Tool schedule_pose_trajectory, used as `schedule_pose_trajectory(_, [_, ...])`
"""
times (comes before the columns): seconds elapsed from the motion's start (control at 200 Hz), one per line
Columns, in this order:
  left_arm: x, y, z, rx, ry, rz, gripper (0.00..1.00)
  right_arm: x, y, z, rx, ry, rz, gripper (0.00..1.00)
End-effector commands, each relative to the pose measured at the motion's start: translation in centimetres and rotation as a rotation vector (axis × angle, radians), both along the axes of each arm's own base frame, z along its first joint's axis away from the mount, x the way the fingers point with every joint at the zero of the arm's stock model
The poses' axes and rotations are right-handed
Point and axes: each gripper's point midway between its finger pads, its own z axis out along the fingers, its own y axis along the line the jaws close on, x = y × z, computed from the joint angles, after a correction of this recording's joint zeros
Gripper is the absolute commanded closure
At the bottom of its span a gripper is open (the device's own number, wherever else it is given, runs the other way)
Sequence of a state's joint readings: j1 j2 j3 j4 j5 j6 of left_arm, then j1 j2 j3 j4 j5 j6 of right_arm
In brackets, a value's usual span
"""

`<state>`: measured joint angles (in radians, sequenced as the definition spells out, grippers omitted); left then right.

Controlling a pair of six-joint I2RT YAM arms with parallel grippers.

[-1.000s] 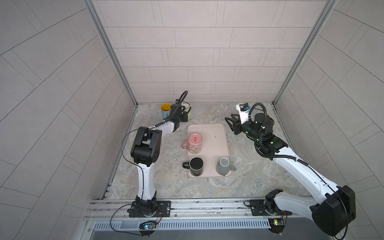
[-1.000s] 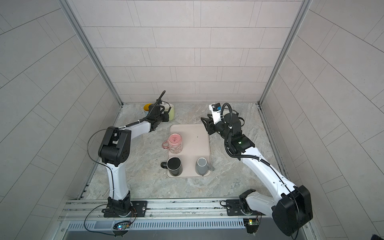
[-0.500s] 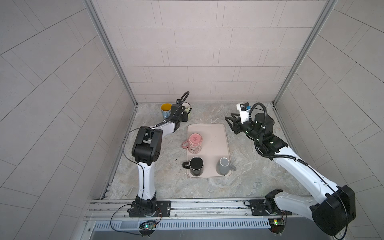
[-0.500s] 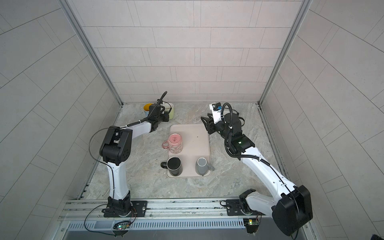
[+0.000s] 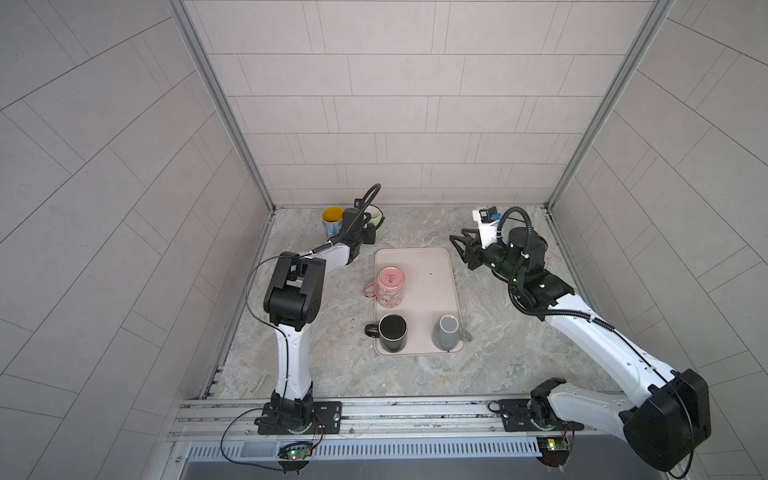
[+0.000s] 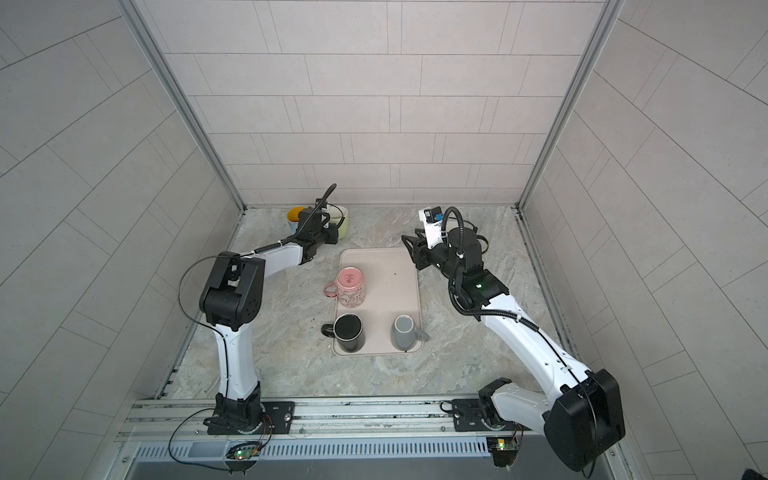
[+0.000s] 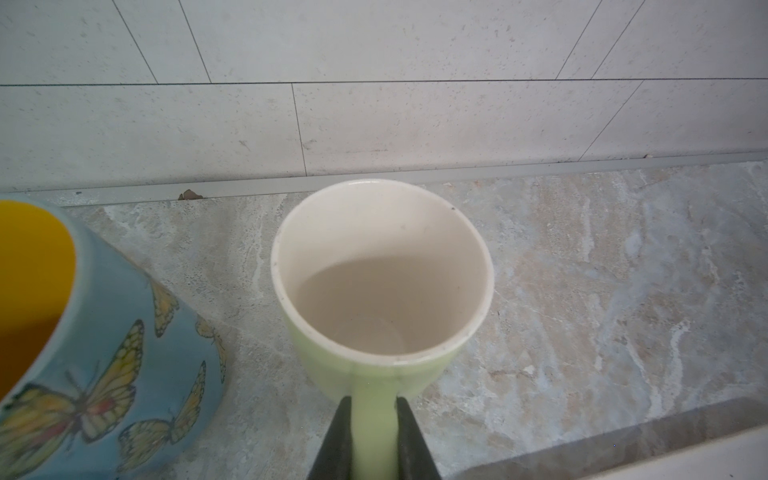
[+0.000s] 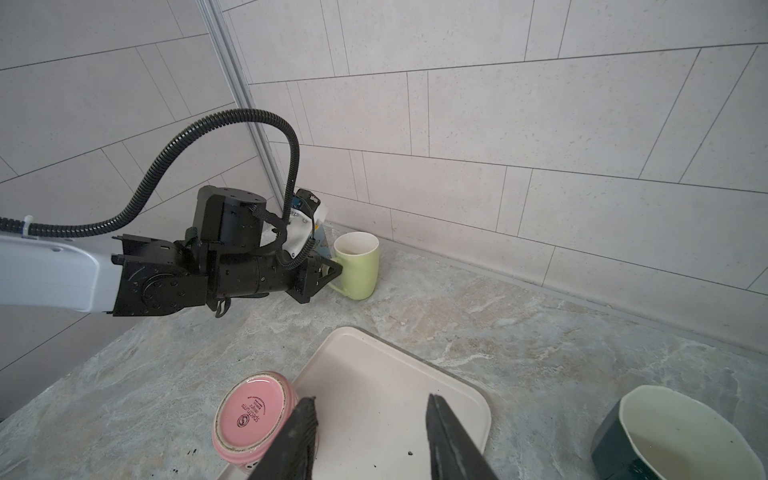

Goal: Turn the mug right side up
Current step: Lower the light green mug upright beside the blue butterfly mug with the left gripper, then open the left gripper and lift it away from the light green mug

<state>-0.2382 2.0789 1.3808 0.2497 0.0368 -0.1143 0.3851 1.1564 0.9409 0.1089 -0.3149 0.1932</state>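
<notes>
A pale green mug (image 7: 382, 282) stands upright, mouth up, on the marble counter by the back wall. My left gripper (image 7: 373, 401) is shut on its handle; both show in the right wrist view as the green mug (image 8: 357, 266) and the left gripper (image 8: 334, 270). In both top views the left arm partly hides the green mug (image 5: 376, 216) (image 6: 343, 218). A pink mug (image 5: 390, 284) (image 8: 253, 415) sits upside down on the beige tray (image 5: 432, 282). My right gripper (image 5: 457, 243) (image 8: 372, 401) hangs open and empty over the tray's far right corner.
A blue butterfly mug (image 7: 104, 353) (image 5: 331, 220) with a yellow inside stands close beside the green one. A black mug (image 5: 392, 330) and a grey mug (image 5: 447, 330) sit on the tray's near end. A dark bowl (image 8: 673, 436) rests on the counter near my right arm.
</notes>
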Motion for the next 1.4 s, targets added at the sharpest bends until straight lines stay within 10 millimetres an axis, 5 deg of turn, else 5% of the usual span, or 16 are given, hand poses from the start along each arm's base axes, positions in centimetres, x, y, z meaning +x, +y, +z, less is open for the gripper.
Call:
schedule_pose_trajectory(0.0, [0.0,-0.1,-0.7,0.016,0.039,-0.007,1.00,0.2,0.1,0.3,0.022,-0.013,0.001,0.56])
schedule_pose_trajectory(0.235, [-0.5,-0.3,-1.6,0.002,0.083,-0.027,1.00,0.3,0.1,0.4,0.039,-0.015,-0.001,0.56])
schedule_pose_trajectory(0.64, [-1.2,-0.1,-2.6,-0.022,0.121,-0.028,0.80,0.1,0.2,0.4,0.059,-0.010,0.002,0.56])
schedule_pose_trajectory(1.066, [-2.5,0.3,-2.9,-0.024,0.143,-0.019,0.77,-0.4,0.2,0.8,0.081,-0.019,0.011,0.56])
schedule_pose_trajectory(1.391, [-5.4,1.5,-1.7,-0.031,0.142,0.018,0.76,-1.4,-0.2,0.8,0.104,-0.024,0.008,0.56])
